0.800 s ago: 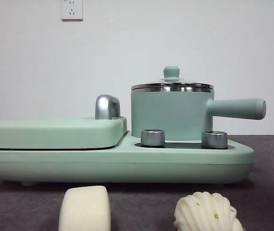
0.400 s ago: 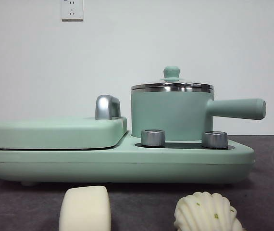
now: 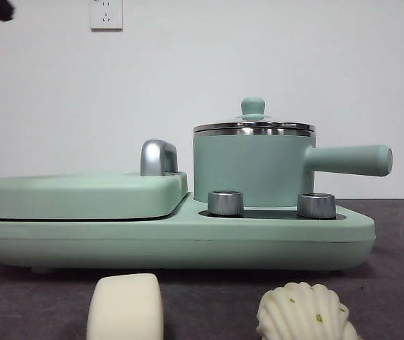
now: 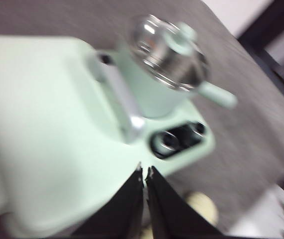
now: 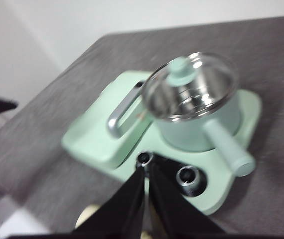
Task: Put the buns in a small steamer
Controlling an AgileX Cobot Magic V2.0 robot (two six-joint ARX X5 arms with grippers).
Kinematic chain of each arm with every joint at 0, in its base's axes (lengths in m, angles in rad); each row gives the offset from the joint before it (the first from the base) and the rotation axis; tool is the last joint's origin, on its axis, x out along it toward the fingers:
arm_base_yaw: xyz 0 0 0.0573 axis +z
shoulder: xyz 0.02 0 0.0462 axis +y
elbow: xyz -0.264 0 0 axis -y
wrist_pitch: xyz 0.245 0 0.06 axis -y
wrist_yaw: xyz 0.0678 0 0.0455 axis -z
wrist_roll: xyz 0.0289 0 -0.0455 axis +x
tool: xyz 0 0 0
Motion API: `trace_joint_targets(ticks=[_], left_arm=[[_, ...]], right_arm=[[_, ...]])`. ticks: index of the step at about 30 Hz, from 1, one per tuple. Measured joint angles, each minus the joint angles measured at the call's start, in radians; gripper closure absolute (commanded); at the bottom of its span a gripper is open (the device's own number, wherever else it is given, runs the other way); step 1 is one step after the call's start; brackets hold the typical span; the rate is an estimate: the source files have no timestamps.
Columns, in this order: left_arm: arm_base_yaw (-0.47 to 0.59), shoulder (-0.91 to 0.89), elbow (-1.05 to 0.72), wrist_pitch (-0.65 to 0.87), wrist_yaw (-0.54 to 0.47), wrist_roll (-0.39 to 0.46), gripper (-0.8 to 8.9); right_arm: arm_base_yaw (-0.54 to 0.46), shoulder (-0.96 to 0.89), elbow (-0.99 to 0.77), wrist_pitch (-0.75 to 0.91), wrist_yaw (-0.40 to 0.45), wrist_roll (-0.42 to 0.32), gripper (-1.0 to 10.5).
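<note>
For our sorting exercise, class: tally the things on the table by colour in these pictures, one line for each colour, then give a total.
Cream-white: 2, the smooth rounded block bun and the ridged shell-like bun with green flecks.
Mint-green: 3, the cooker base, the flat griddle lid with chrome handle and the small cylindrical steamer pot with glass lid.
Total: 5.

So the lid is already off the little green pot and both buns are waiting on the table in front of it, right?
Not quite: the glass lid is on the small steamer, as the front view shows. The smooth bun and ridged bun do wait on the table in front.
</note>
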Motion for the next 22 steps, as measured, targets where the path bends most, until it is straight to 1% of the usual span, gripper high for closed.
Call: trace_joint_targets(ticks=[2,4,8,10,12,14,16,17,19,22], left_arm=[[-0.022,0.026,0.012,0.0,0.061,0.012,7.98],[-0.041,0.037,0.013,0.002,0.103,0.017,7.98],[-0.058,0.041,0.013,0.002,0.115,0.028,7.78],[-0.058,0.041,0.013,0.002,0.115,0.029,7.55],[-0.058,0.042,0.013,0.002,0.115,0.031,6.52],[-0.058,0.042,0.013,0.002,0.115,0.033,5.0],[-0.058,0.042,0.013,0.002,0.115,0.035,3.65],[-0.058,0.042,0.013,0.002,0.115,0.035,3.17],[-0.058,0.042,0.013,0.002,0.115,0.036,2.78],[-0.058,0.042,0.013,0.002,0.115,0.036,2.81]], right_arm=[[0.0,0.017,0.011,-0.033,-0.044,-0.051,9.4],[0.0,0.02,0.011,-0.04,-0.08,-0.079,9.4],[0.0,0.017,0.011,-0.04,-0.091,-0.104,9.3],[0.0,0.017,0.011,-0.04,-0.09,-0.106,8.9],[0.0,0.017,0.011,-0.04,-0.09,-0.111,7.7],[0.0,0.017,0.011,-0.04,-0.09,-0.111,6.3],[0.0,0.017,0.011,-0.04,-0.089,-0.111,5.3],[0.0,0.017,0.011,-0.04,-0.089,-0.111,5.0],[0.0,0.017,0.011,-0.04,-0.09,-0.111,4.8],[0.0,0.017,0.011,-0.04,-0.089,-0.111,4.8]])
